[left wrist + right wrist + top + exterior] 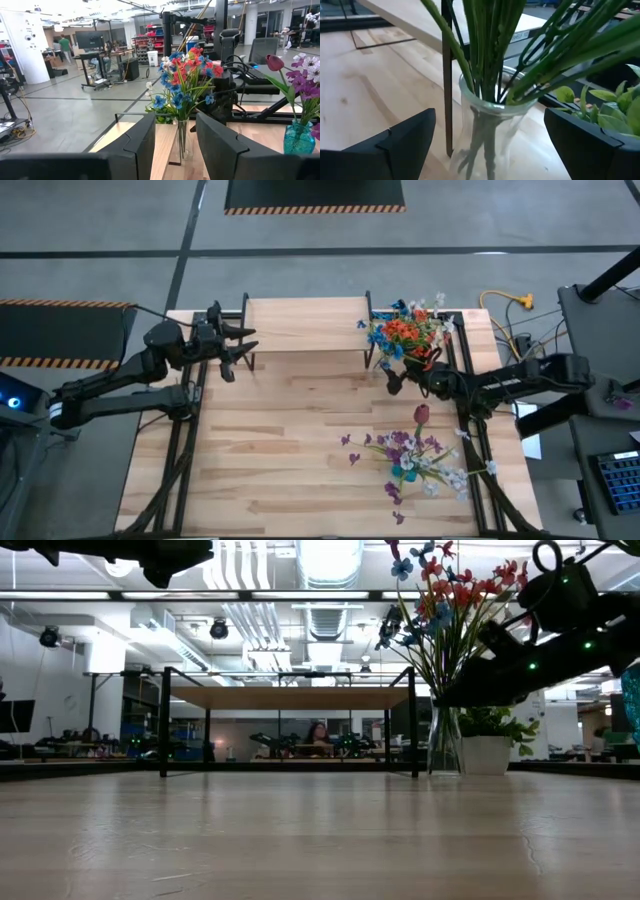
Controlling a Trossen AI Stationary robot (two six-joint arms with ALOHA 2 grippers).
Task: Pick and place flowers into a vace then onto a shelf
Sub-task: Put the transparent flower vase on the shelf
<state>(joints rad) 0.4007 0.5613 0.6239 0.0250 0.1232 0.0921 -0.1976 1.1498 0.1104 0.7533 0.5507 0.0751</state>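
Note:
A clear glass vase (pixel 492 115) holding orange and blue flowers (pixel 405 330) stands on the table at the shelf's right end. The shelf (pixel 305 320) is a light wood board on black legs at the table's far side. My right gripper (pixel 489 125) is open, one finger on either side of the vase's body, touching neither side. A teal vase (pixel 299 140) with purple and white flowers and a dark red bloom (pixel 412 460) stands nearer the front right. My left gripper (pixel 245 345) hangs open and level at the shelf's left end, with nothing between its fingers.
A small leafy potted plant (pixel 487 745) stands just beyond the glass vase, close to my right gripper. The shelf's black right leg (pixel 447 85) rises beside the vase. Bare tabletop (pixel 280 440) spreads across the middle and the near left.

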